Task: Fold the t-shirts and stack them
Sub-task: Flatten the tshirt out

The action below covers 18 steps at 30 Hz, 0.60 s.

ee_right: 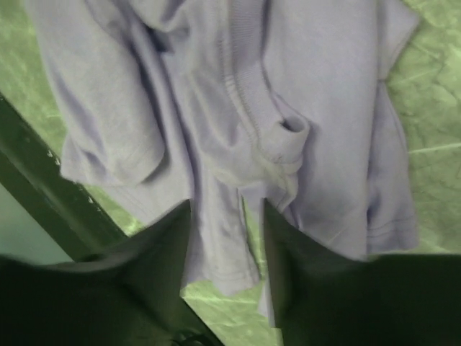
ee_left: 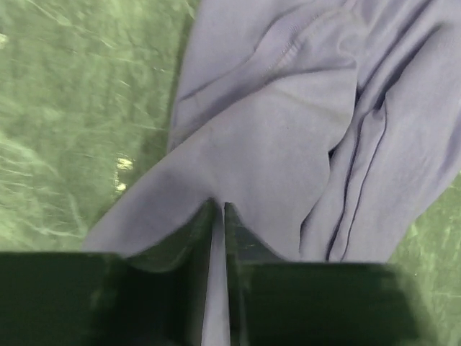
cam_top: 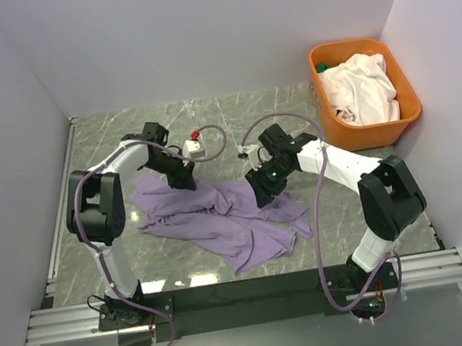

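Left gripper (ee_left: 218, 205) pinches an edge of the crumpled lavender cloth t-shirt (cam_top: 220, 216), sprawled on the marbled tabletop (cam_top: 231, 113) between the arms; right gripper (ee_right: 227, 205) hangs spread above its neckband (ee_right: 248, 108). Light, floppy cloth (I'd take it by hem or shoulders). Orange plastic tub (cam_top: 380, 131) at far right holds the bunched white t-shirt (cam_top: 362, 86).

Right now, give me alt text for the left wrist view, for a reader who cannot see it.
The left gripper has its jaws nearly shut on a fold of the lavender t-shirt. The shirt lies crumpled and creased toward the upper right, with green marbled tabletop showing at left.
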Available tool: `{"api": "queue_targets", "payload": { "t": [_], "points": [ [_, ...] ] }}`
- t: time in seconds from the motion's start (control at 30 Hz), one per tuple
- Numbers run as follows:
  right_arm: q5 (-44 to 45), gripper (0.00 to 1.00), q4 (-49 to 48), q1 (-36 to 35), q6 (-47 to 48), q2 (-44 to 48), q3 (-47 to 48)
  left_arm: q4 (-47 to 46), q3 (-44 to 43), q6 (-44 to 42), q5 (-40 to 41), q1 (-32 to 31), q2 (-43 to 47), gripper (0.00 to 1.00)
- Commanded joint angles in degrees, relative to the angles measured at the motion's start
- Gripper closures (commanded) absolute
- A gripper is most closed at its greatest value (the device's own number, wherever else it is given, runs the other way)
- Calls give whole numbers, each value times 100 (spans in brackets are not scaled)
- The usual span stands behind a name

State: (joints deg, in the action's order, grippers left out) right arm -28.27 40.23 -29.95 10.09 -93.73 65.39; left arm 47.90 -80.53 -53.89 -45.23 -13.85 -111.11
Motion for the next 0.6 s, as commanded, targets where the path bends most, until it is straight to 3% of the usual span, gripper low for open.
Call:
{"api": "queue_targets", "payload": {
  "t": [0.0, 0.07, 0.3, 0.5, 0.57],
  "points": [
    [391, 46, -401, 16, -235, -118, -52, 184, 134, -420, 93, 5, 142, 91],
    [594, 44, -472, 25, -262, -241, -43, 220, 352, -631, 155, 5, 335, 99],
    [200, 48, -586, 7, -218, -610, -26, 150, 1021, -992, 410, 14, 959, 99],
    [-204, 96, -473, 16, 98, -603, -175, -255, 2075, -1580, 691, 14, 2136, 99],
    [-433, 100, -393, 16, 239, -348, -201, -220, 2496, -1984, 840, 14, 2619, 99]
  ]
}}
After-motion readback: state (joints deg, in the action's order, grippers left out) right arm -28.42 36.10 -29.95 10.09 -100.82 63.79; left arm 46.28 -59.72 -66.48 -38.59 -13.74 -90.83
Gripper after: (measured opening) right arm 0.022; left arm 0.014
